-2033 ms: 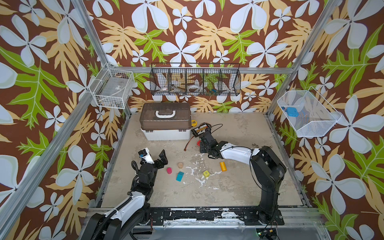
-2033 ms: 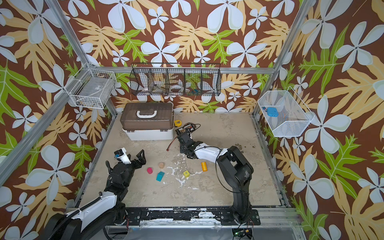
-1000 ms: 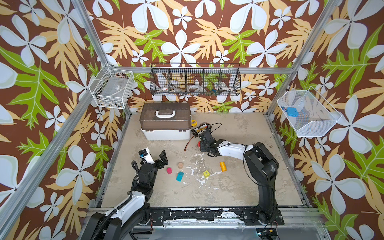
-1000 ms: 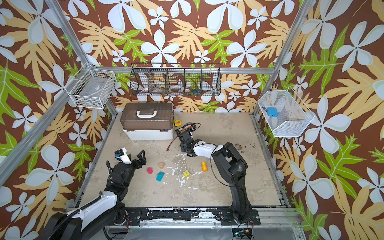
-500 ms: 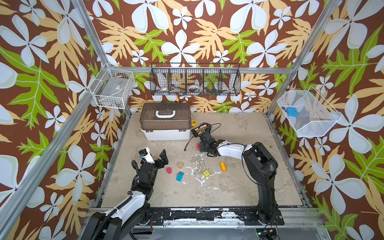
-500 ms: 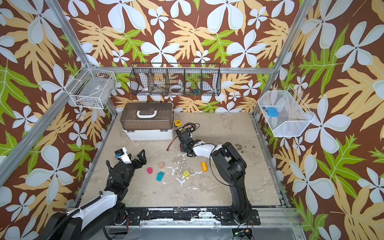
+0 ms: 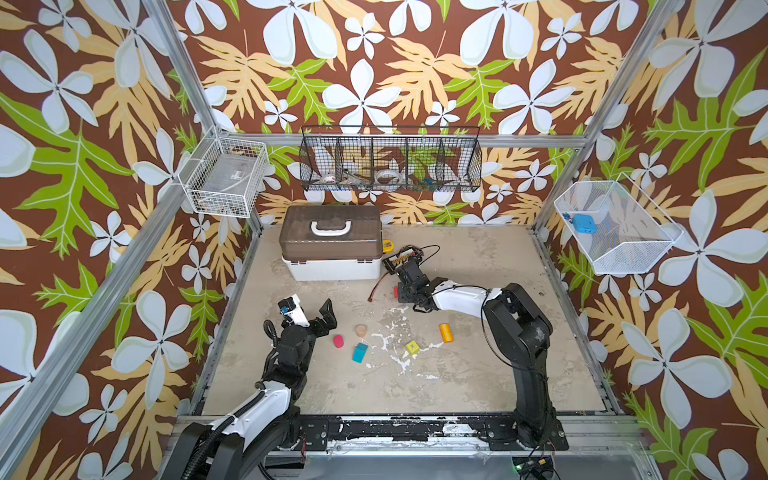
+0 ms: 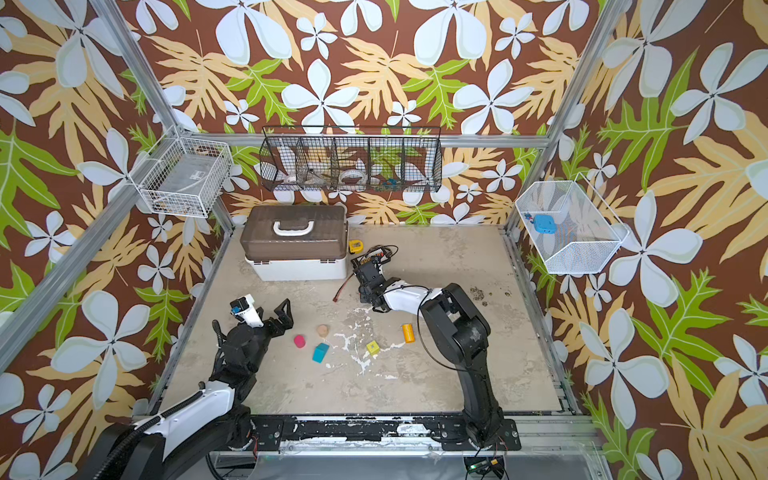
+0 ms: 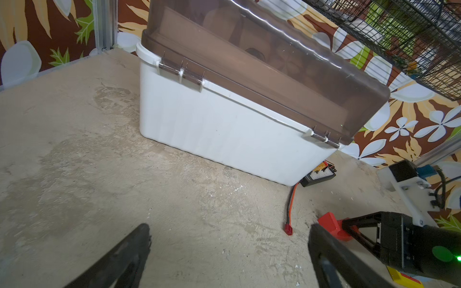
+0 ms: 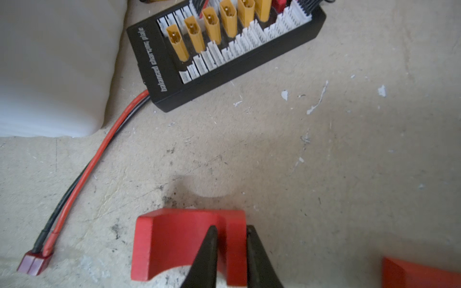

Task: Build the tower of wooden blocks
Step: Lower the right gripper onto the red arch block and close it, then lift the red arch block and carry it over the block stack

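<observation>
Pinches one leg of red wooden arch block [image 10: 174, 237] in right gripper [image 10: 230, 232], jaws narrow, at 6 o'clock of black connector board [image 10: 224, 49]; holds left gripper [image 9: 229, 234] wide, empty, at 8 o'clock of floor [image 7: 457, 374]; finds pink cylinder [image 7: 338, 341], tan cylinder [image 7: 360, 330], teal block [image 7: 360, 353], yellow cube [image 7: 412, 347], orange cylinder [image 7: 445, 333] loose at 6 o'clock of arch.

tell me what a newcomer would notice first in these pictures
The loud flower wallpaper on the walls hits first. Next, the white case with a brown lid at the back of the table, and near it the right gripper closed on one leg of a red arch by the black board. Loose blocks lie mid-table, such as a teal block by the open left gripper and an orange cylinder nearer the right arm.
</observation>
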`<state>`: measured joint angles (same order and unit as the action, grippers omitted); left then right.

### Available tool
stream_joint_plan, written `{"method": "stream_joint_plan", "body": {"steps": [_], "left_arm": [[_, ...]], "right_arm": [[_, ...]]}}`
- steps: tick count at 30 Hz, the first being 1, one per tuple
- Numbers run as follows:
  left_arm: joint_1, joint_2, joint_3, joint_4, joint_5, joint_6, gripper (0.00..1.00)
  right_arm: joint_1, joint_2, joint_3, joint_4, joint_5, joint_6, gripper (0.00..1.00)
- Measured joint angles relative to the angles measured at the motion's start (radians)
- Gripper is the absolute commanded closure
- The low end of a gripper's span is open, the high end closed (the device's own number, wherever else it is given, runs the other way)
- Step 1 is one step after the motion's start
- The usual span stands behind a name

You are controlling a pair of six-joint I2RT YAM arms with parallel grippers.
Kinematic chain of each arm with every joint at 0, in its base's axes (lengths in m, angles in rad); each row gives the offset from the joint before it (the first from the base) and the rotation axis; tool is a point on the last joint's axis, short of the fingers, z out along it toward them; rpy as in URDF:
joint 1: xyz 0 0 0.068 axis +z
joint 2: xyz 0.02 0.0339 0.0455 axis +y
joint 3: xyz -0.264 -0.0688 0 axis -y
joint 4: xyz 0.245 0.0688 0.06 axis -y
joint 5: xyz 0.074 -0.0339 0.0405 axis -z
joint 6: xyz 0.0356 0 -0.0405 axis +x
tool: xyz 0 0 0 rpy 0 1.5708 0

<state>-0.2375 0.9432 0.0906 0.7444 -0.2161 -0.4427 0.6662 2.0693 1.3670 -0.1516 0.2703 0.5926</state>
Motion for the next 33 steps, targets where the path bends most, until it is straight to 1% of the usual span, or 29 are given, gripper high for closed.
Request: {"method": "stream_joint_plan", "body": {"steps": [6,11,14,16,22,26,33], "left_arm": [[0.0,-0.015,-0.005,0.008,0.009,0.001,0.0],[0.0,-0.046,-0.029,0.023,0.023,0.011,0.0],[0.0,-0.055,-0.036,0.027,0.035,0.024,0.0],[0.0,-0.055,-0.036,0.032,0.038,0.026,0.0],[0.0,-0.04,-0.032,0.037,0.053,0.029,0.0],[0.0,-0.038,-0.032,0.037,0.06,0.03,0.0],[0.0,-0.023,-0.022,0.037,0.061,0.03,0.0]], "right_arm": [[0.0,-0.076,-0.027,-0.011,0.008,-0.007,0.91],[-0.001,-0.226,-0.092,-0.019,0.045,-0.01,0.94],[-0.002,-0.357,-0.191,-0.015,0.079,0.006,0.96],[-0.011,-0.445,-0.265,-0.018,0.104,0.027,1.0],[-0.084,-0.643,-0.427,-0.035,0.125,0.081,1.0],[-0.104,-0.699,-0.478,-0.05,0.118,0.067,1.0],[-0.184,-0.743,-0.535,-0.051,0.043,-0.001,1.0]]}}
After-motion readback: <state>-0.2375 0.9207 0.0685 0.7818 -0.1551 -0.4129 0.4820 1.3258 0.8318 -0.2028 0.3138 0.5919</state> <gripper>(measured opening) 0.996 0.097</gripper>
